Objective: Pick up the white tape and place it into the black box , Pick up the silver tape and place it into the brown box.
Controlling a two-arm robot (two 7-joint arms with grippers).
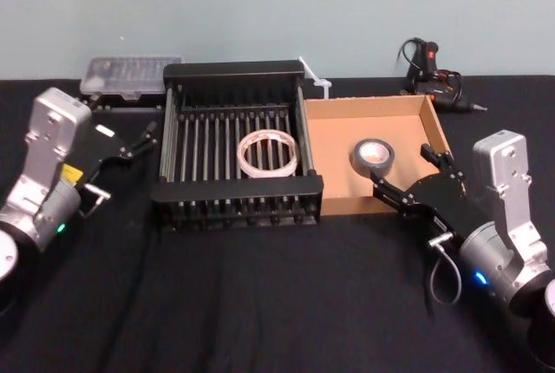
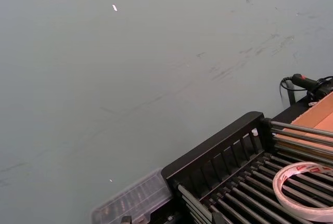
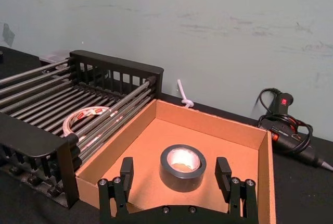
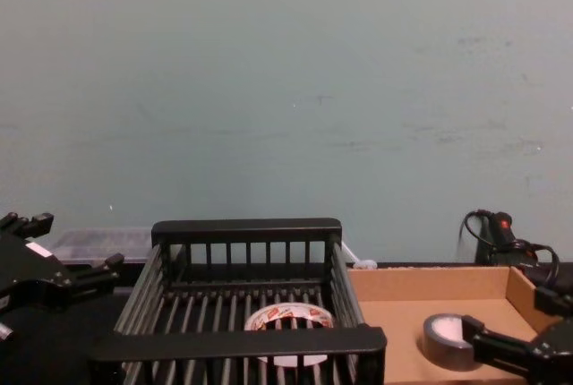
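Note:
The white tape lies flat on the slatted floor of the black box, toward its right side; it also shows in the chest view. The silver tape lies flat inside the brown box, near the front middle. My right gripper hovers open at the brown box's front right edge. In the right wrist view its fingers stand either side of the silver tape without touching it. My left gripper is open and empty, just left of the black box.
A clear plastic case sits behind the black box at the back left. A glue gun with cable lies behind the brown box at the back right. A small white piece sticks up between the boxes' far corners. Black cloth covers the table front.

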